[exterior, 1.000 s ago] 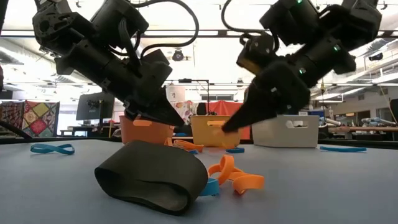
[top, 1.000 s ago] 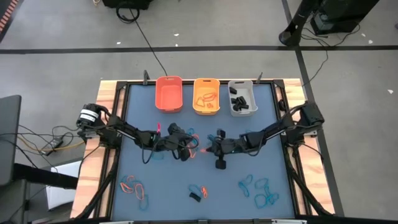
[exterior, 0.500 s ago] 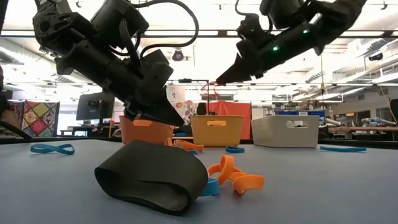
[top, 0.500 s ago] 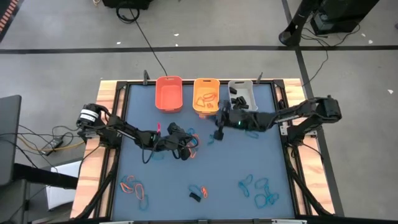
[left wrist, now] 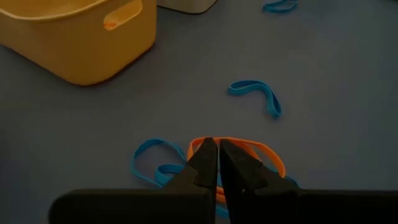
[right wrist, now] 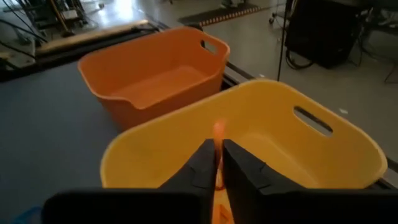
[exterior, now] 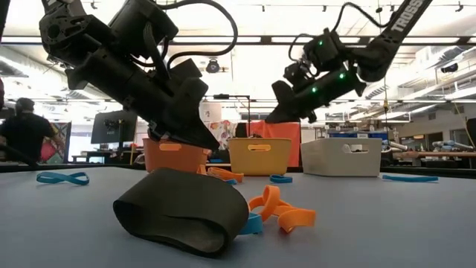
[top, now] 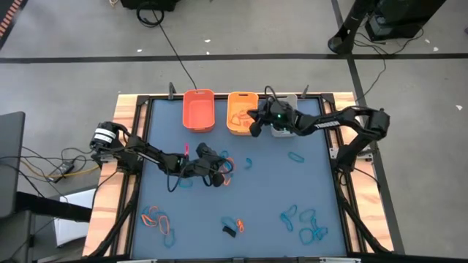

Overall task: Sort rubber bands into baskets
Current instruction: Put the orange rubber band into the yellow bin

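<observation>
Right wrist view has the right gripper (right wrist: 217, 163) poised over the yellow-orange basket (right wrist: 298, 155), its fingers nearly together with only a thin slit between them, and an orange rubber band (right wrist: 218, 134) pinched in that slit above the basket's open inside. Just beside it stands the orange basket (right wrist: 155, 74), bare inside, and in the high view the grey-white basket (top: 287, 120) sits on the yellow-orange one's other side, mostly covered by the right arm. Near the table's middle the left gripper (left wrist: 217, 160) is low over the blue mat (left wrist: 348, 74), fingers almost closed, tips at an orange loop (left wrist: 249, 149) tangled with a blue band (left wrist: 152, 163); whether it grips the loop I cannot tell. Another blue band (left wrist: 256, 94) lies apart from these. Close to the low camera a chunky black band (exterior: 182, 211) lies on the mat and blocks part of the heap of orange bands (exterior: 281, 210) behind it.
</observation>
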Controlling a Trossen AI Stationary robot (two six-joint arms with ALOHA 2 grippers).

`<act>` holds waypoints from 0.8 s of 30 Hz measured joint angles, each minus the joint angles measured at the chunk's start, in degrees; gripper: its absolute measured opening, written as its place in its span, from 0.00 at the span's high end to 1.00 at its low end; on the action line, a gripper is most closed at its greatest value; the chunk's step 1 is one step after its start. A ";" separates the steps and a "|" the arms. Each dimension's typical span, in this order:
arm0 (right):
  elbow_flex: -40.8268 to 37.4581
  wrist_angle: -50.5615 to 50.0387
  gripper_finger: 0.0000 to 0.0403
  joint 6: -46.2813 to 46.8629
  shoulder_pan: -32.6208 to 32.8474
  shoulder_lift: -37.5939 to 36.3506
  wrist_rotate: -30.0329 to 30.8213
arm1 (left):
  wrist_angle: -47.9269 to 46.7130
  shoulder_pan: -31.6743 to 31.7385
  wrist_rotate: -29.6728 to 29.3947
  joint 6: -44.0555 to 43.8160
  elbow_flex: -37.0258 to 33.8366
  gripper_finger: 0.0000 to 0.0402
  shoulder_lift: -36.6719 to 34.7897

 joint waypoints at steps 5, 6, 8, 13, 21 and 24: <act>0.00 0.05 0.76 -0.52 -0.42 0.49 -0.01 | -0.03 0.00 -0.08 0.48 0.00 0.94 0.00; 0.00 0.03 0.73 -0.80 -0.40 0.42 -0.04 | -0.03 0.00 -0.08 1.31 0.00 0.93 0.00; 0.00 0.06 0.67 -0.82 -0.21 0.30 -0.88 | -0.04 -0.07 -0.08 1.53 0.00 0.91 0.00; 0.00 0.05 0.54 1.84 1.48 0.27 -8.53 | -0.27 -0.07 4.14 1.58 0.00 0.84 0.00; 0.00 -3.27 0.50 3.52 10.96 0.27 -10.82 | -5.78 -2.95 12.78 5.33 0.07 0.83 0.02; 0.00 -4.08 0.51 2.92 15.05 0.27 -9.53 | -6.33 -5.18 12.52 11.87 0.07 0.85 0.02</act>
